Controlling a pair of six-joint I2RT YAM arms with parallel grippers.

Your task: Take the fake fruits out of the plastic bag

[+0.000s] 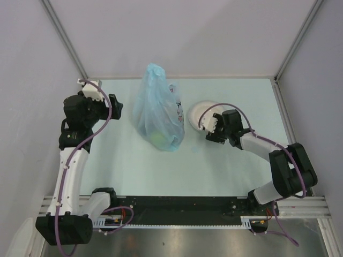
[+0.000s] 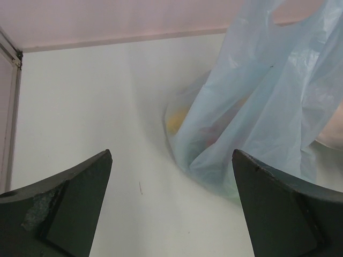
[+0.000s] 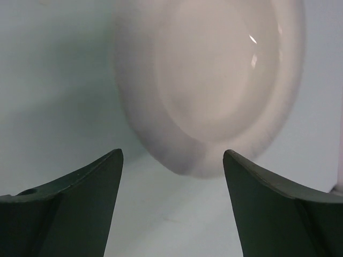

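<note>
The light-blue plastic bag stands crumpled at mid-table with its handles up. A green fruit shows through its near bottom. In the left wrist view the bag fills the right side, and a yellow fruit and a reddish one show faintly through it. My left gripper is open and empty just left of the bag, jaws wide. My right gripper is open and empty to the right of the bag, over the near edge of the white bowl.
The white round bowl sits right of the bag, close to its side. Grey walls with metal posts close in the table at the back and both sides. Bare table lies in front of the bag.
</note>
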